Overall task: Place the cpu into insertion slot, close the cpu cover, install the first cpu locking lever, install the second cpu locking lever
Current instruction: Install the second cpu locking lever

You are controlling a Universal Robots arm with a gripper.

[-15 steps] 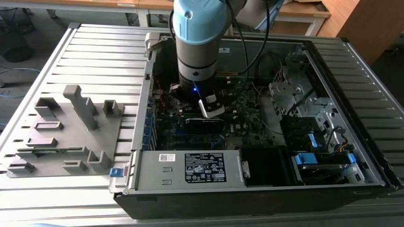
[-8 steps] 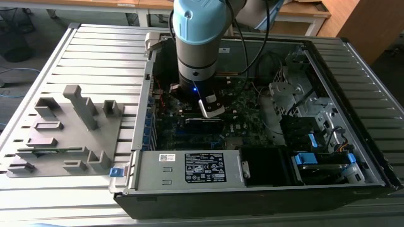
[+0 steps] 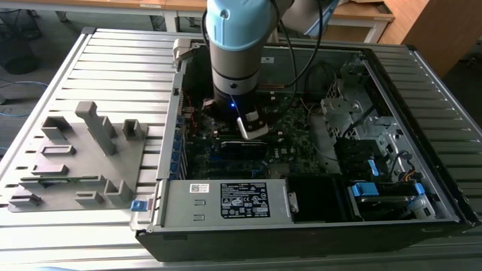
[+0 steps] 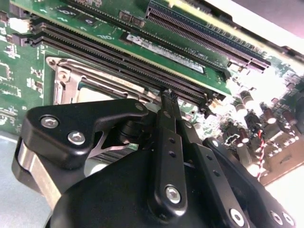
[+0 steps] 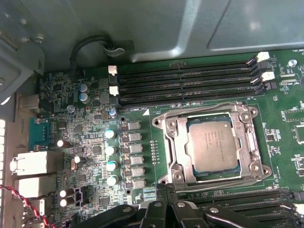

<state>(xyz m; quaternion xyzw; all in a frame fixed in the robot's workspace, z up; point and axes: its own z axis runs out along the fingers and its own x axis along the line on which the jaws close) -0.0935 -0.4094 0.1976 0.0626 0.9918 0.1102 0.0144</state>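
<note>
Second wrist view puts the gripper (image 4: pixel 167 97) low over the motherboard (image 4: pixel 28 90), fingers pressed together, clamped on nothing. Just beside its tip sits the insertion slot (image 5: pixel 211 147), and the cpu (image 5: pixel 212 145) lies seated inside it, with the cpu cover (image 5: pixel 176 147) down around the chip. My read: placing is done, the locking levers are next, calling for a careful hook-and-press.
</note>
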